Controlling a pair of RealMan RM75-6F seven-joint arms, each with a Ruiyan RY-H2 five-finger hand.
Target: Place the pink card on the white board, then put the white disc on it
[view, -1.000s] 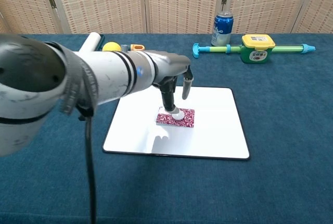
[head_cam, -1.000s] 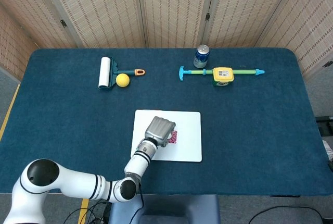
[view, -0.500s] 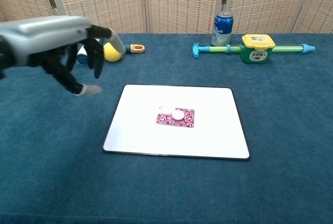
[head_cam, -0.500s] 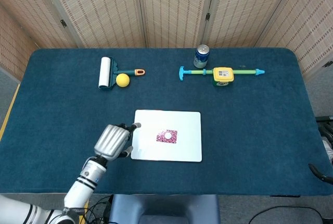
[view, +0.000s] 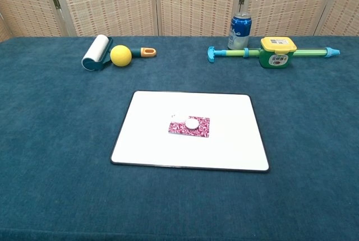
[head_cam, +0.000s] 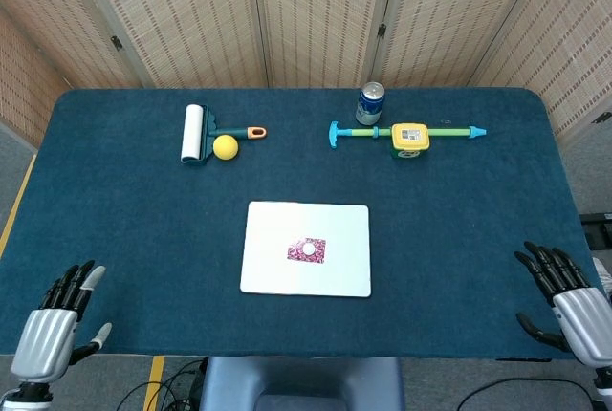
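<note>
Open surface (head_cam: pixel 124 229) surrounds the board (head_cam: pixel 344 272) on every side; roller (head_cam: pixel 194 133), ball (head_cam: pixel 225 147), can (head_cam: pixel 370 103) and toy (head_cam: pixel 409 136) crowd the far edge.

A second ago the left hand (head_cam: pixel 45 342) hung over the white board (head_cam: pixel 344 268), its fingers down at the white disc (view: pixel 192 123) on the pink card (view: pixel 200 129). Half a second ago it had lifted off and swung to just beside the board's left edge, fingers spread. Now it has pulled well away from the board to the tabletop's (head_cam: pixel 115 210) near left corner, fingers (head_cam: pixel 72 283) apart and holding nothing, and is gone from the chest view. The right hand (head_cam: pixel 572 304), unseen a second ago, has come up at the near right corner, far from the board, fingers spread.
</note>
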